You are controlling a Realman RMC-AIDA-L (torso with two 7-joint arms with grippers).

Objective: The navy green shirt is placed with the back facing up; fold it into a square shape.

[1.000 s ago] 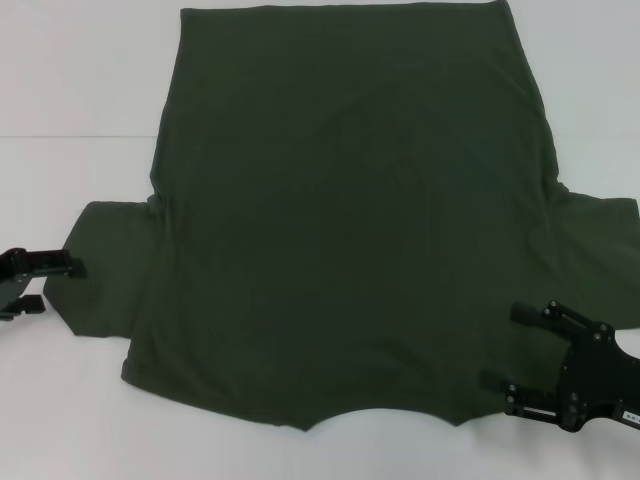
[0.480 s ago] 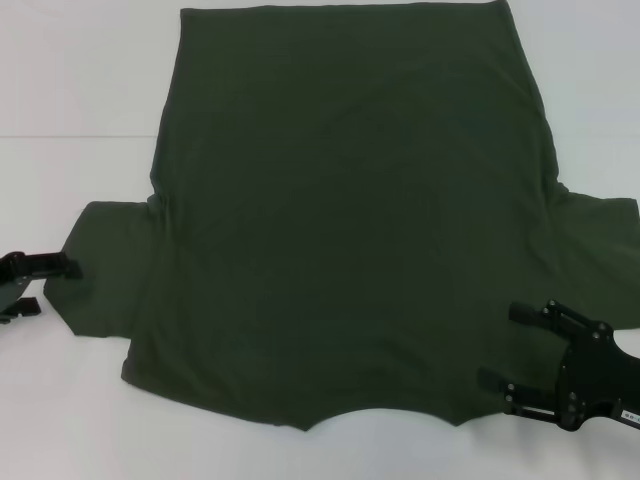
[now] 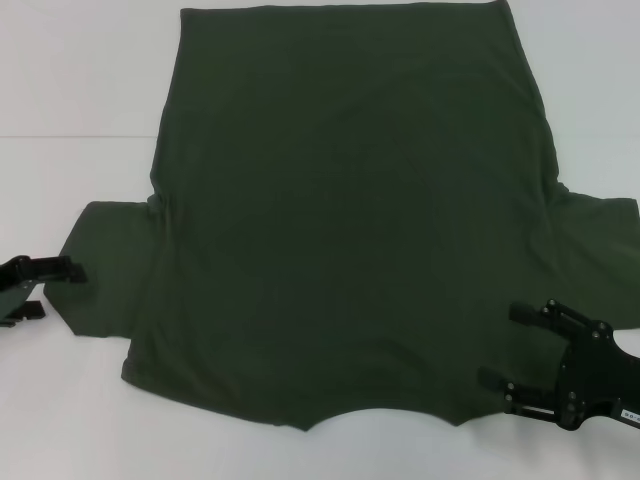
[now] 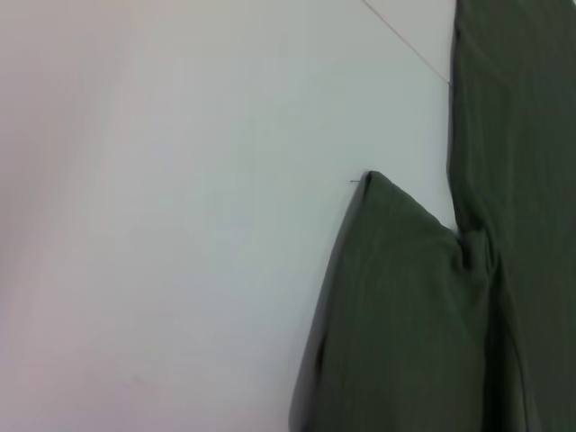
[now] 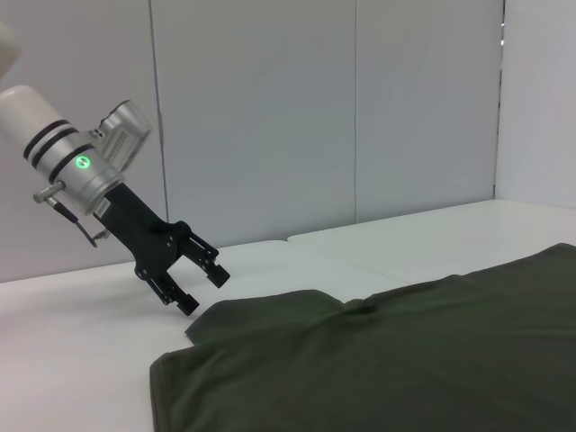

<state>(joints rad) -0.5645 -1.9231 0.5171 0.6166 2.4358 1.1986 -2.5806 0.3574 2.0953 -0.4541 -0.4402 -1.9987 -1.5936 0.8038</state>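
The right gripper (image 3: 500,350) sits nearest the robot, at the near right corner of the navy green shirt (image 3: 350,230), with its two fingers spread wide and pointing inward over the fabric beside the collar edge; whether the fingertips touch the cloth cannot be told. The left gripper (image 3: 55,288) stands slightly farther out, at the outer edge of the left sleeve (image 3: 105,270), its jaws also spread; the right wrist view shows this gripper (image 5: 200,283) angled down with its tips just above or at the sleeve edge and nothing clamped between them. The shirt lies flat and back-up on the white table (image 3: 70,100), unfolded, with the scooped collar edge (image 3: 375,415) nearest the robot, the sleeves out to either side, and the hem (image 3: 340,8) at the far end, so its long axis runs straight away from the robot. From the left gripper the garment lies to the right; from the right gripper it lies to the left and beyond. Both arms are judged about equally close to their own sides, which suits a first inward fold of a sleeve or side panel across the long axis; the right sleeve (image 3: 600,255) lies farther out than the right gripper
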